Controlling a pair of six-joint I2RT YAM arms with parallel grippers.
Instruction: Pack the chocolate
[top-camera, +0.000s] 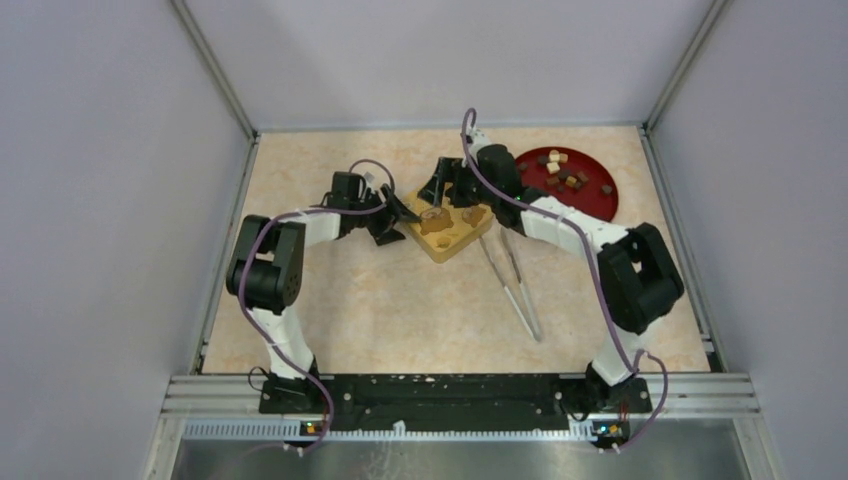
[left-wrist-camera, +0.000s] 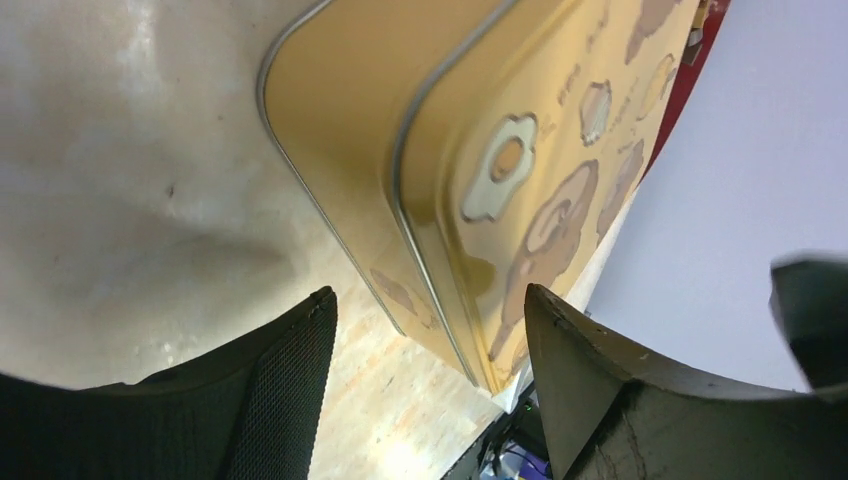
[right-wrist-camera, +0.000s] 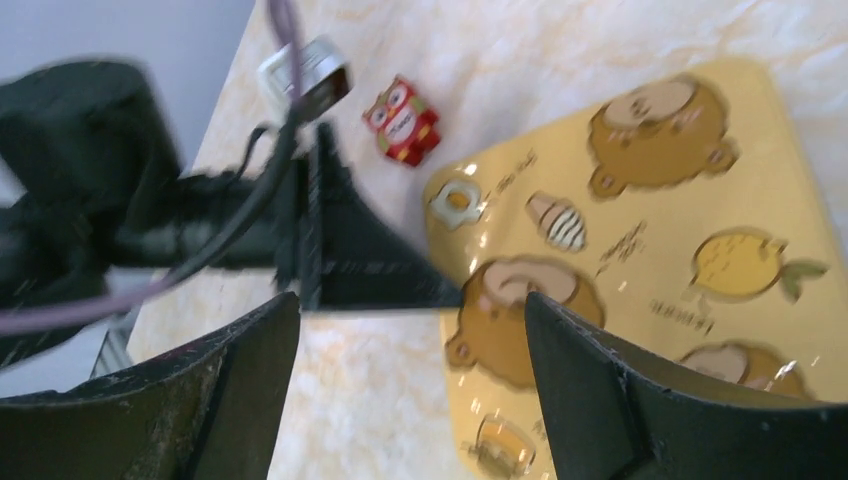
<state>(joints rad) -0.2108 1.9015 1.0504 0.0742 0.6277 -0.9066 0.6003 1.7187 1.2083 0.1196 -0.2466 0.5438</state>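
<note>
The chocolate, small dark and pale lumps, lies on a round red plate at the back right. A square yellow tin with its cartoon-printed lid on stands mid-table. My left gripper is open at the tin's left corner. In the left wrist view that corner of the tin reaches in between the left gripper's fingers, with a gap on the mesh-pad side. My right gripper hovers open over the tin's far edge, and nothing sits between the right gripper's fingers.
A small red-and-white wrapped sweet lies on the table just beyond the tin. Metal tongs lie in front of the tin, to its right. Grey walls close in the table on three sides.
</note>
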